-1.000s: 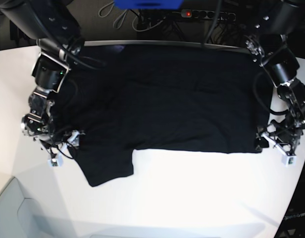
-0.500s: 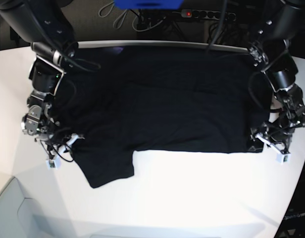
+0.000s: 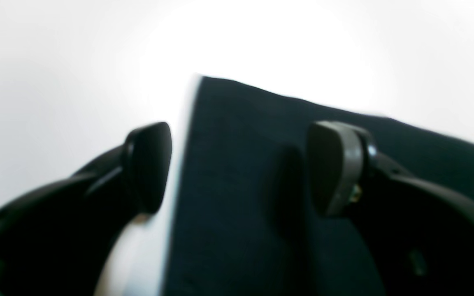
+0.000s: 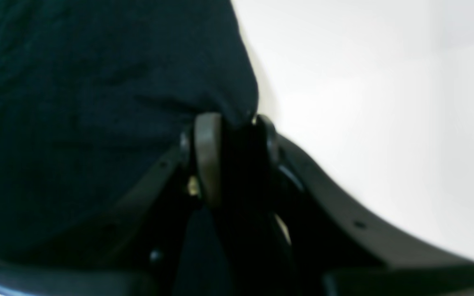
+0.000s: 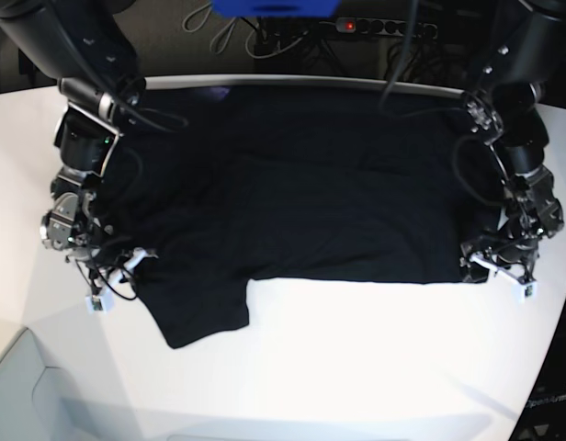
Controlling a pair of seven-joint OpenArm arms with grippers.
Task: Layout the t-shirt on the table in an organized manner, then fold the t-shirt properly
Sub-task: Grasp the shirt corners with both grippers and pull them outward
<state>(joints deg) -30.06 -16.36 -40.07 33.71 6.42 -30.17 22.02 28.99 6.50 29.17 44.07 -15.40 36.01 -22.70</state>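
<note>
The black t-shirt (image 5: 320,193) lies spread across the back half of the white table (image 5: 356,367), with one sleeve (image 5: 196,317) hanging toward the front left. My right gripper (image 5: 118,280) is at the shirt's left edge beside that sleeve. In the right wrist view this gripper (image 4: 237,152) is shut on a pinch of the black cloth (image 4: 97,102). My left gripper (image 5: 499,276) sits at the shirt's front right corner. In the left wrist view it (image 3: 241,164) stands open astride the cloth's edge (image 3: 228,230), one finger over the bare table (image 3: 56,102).
A power strip (image 5: 384,28) with cables and a blue object (image 5: 274,7) lie behind the table's far edge. The table's curved edge runs close to my left arm on the right. A grey surface (image 5: 26,386) shows at the bottom left.
My right gripper has closed on the shirt's left edge. My left gripper has lowered over the shirt's front right corner and has stayed open.
</note>
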